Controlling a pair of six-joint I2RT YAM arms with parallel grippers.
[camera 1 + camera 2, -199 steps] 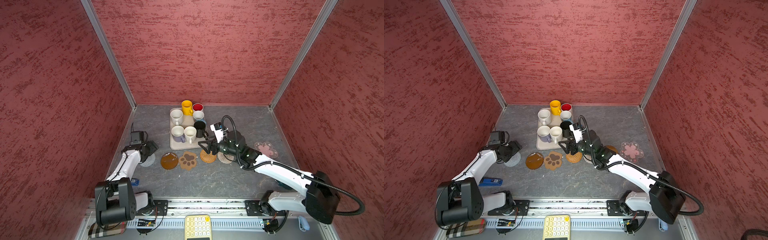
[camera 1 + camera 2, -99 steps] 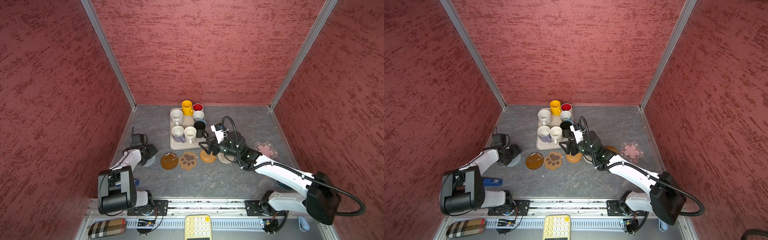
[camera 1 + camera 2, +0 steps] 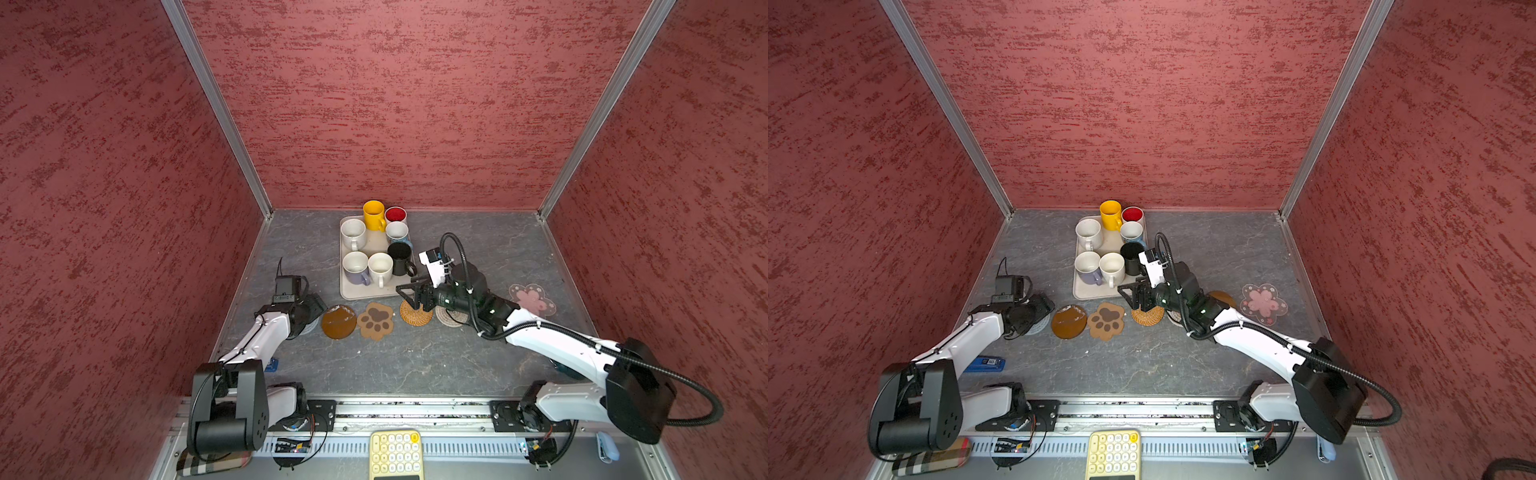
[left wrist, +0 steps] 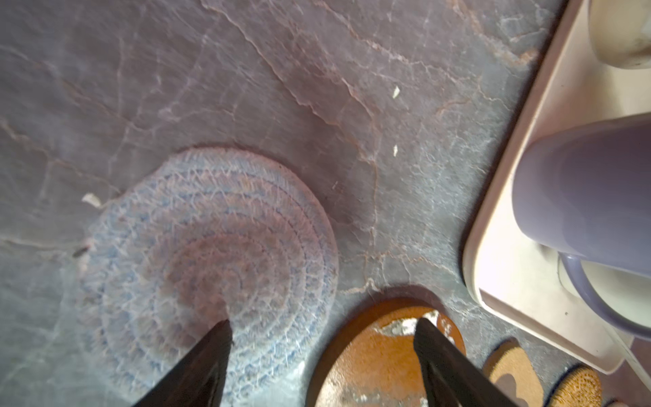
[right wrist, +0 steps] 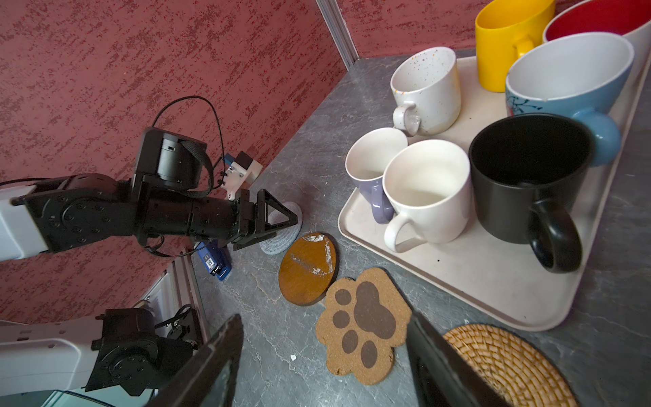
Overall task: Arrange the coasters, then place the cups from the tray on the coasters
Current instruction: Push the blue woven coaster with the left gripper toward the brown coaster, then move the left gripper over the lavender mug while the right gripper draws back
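In a top view the cups (image 3: 380,266) stand crowded on the tray (image 3: 362,296). Just in front, in a row on the table (image 3: 415,365), lie an amber disc (image 3: 338,322), a paw coaster (image 3: 376,321) and a rattan coaster (image 3: 413,315), with a pink flower coaster (image 3: 532,299) well apart to the right. The left wrist view shows the left gripper (image 4: 322,322) spread and empty, one fingertip over the grey woven coaster (image 4: 208,246). That coaster looks soft, light and too flat to pinch except at its edge. The right wrist view shows the right gripper (image 5: 324,317) also spread and holding nothing, above the paw coaster and near the black mug (image 5: 528,176). Glazed ceramic like this is probably heavy, slippery and breakable, and best taken across the wall at the rim or by the handle.
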